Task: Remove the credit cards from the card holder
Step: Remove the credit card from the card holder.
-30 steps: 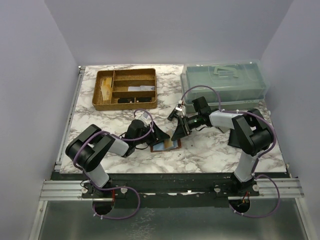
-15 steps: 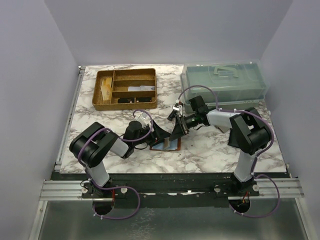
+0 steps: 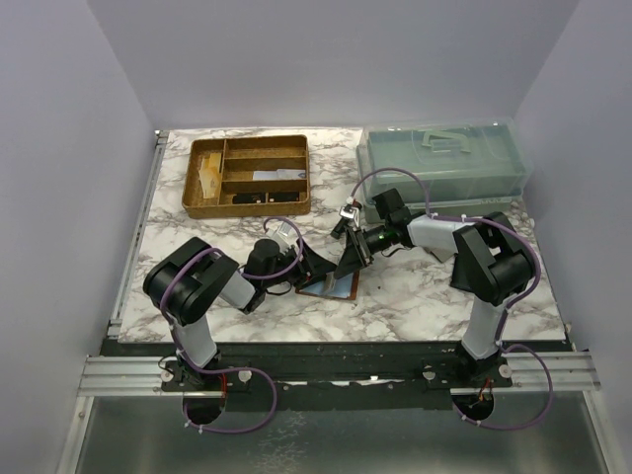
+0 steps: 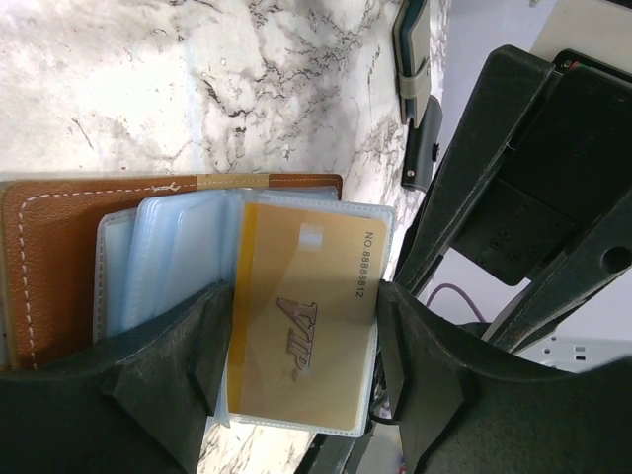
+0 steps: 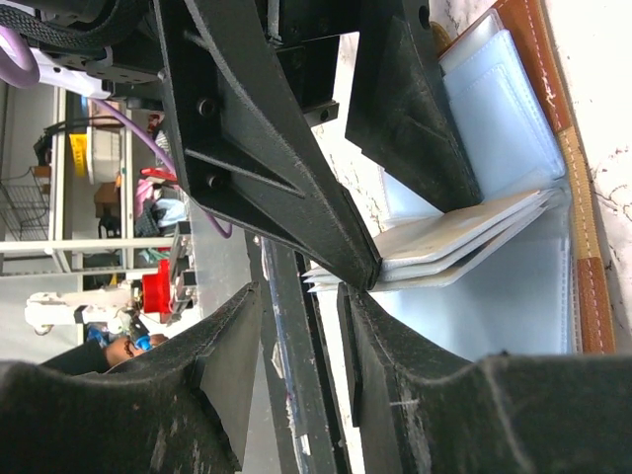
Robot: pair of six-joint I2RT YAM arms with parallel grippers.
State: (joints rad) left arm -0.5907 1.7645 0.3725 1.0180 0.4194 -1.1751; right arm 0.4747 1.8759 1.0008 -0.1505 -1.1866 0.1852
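1. Reddish-brown leather card holder [image 4: 49,247] lies open on the marble table [image 4: 148,79], near the front edge, between the two arms
2. Clear plastic sleeves [image 4: 173,247] fan up from its spine; a yellow-orange credit card [image 4: 296,326] marked VIP sits inside the top sleeve
3. Left gripper [image 4: 301,289]: fingers spread either side of that card, right against the sleeve's long edges; real squeeze or just flanking, cannot tell
4. Right gripper [image 5: 299,291]: jaws part-way apart, nose to nose with the left one, tips at the free edges of the lifted sleeves; not gripping them yet
5. Gold-brown divided tray [image 3: 249,176] back left, clear lidded box [image 3: 439,158] back right, both well apart from the holder
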